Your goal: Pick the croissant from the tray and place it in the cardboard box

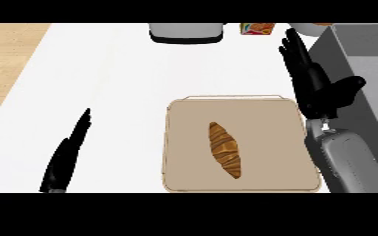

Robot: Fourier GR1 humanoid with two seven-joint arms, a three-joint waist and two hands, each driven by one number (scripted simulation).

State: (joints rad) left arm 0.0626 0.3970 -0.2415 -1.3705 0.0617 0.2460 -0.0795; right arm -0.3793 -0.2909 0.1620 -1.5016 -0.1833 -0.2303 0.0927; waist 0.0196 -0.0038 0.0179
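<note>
croissant point(225, 150) lying on tray point(184, 175), well left of right hand point(314, 85), fingers straight, holding nothing, left hand point(66, 155) open

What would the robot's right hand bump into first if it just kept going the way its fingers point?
The right hand points up the picture, away from the robot. Its fingertips aim at the colourful carton or just to its right, along the grey box's edge. Height is unclear, so it might pass over.

The grey appliance point(186, 32) and colourful carton point(256, 28) are cut off at the top edge, the grey box point(353, 55) at the right, and the left hand point(65, 156) at the bottom.
</note>
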